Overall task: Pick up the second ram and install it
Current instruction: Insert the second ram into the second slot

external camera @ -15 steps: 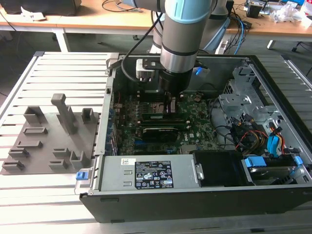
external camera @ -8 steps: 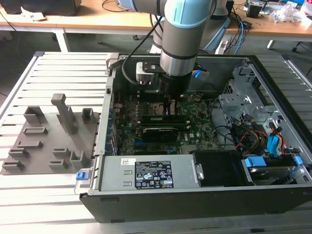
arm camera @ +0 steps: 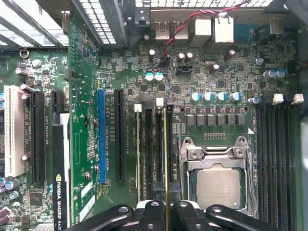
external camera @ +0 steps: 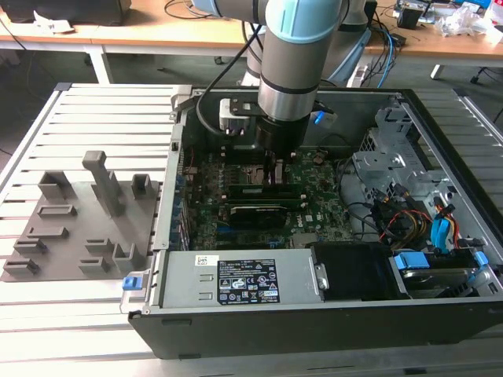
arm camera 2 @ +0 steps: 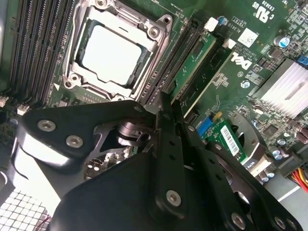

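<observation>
My gripper (external camera: 275, 171) reaches down into the open computer case, over the memory slots of the motherboard (external camera: 318, 210). It is shut on the second ram (arm camera: 166, 154), a thin green stick seen edge-on between the two black fingers (arm camera: 150, 214). The stick stands on edge along the second slot from the processor socket (arm camera: 219, 185). How deep it sits in the slot I cannot tell. In the second wrist view the same stick (arm camera 2: 195, 65) runs out from the gripper (arm camera 2: 168, 103). Another ram stick (arm camera: 138, 154) stands a slot or two farther from the socket.
A graphics card (arm camera: 60, 183) lies beyond the memory slots. Empty memory slots (arm camera: 276, 163) flank the socket's other side. A power supply (external camera: 236, 279), drive cage (external camera: 393, 157) and loose cables (external camera: 409, 220) crowd the case. A grey fixture plate (external camera: 78, 224) lies at the exterior view's left.
</observation>
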Controlling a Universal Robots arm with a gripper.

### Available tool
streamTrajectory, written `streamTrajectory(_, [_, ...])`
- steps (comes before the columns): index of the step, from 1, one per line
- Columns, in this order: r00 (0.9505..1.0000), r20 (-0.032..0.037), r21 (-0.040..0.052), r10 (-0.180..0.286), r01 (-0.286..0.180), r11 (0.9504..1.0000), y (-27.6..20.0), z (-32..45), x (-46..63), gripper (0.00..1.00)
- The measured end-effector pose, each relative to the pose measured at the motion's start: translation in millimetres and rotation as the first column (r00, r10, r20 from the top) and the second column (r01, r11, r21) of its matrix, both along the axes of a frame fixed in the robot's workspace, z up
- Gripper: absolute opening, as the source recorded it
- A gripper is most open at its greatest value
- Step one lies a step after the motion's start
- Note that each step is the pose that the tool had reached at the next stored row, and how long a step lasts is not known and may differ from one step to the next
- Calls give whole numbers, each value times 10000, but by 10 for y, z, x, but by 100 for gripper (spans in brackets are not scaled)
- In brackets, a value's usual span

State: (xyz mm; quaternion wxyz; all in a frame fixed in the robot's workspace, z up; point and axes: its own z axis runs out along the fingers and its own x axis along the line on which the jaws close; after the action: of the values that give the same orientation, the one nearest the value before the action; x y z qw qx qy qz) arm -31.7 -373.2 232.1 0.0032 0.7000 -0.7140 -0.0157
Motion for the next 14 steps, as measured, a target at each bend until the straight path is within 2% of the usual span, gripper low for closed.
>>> streamTrajectory(6, [10000,0,3,12,-12,10000,-20,-13,1,14])
streamTrajectory(14, [10000,0,22,11,-11,10000,-20,-65,-10,14])
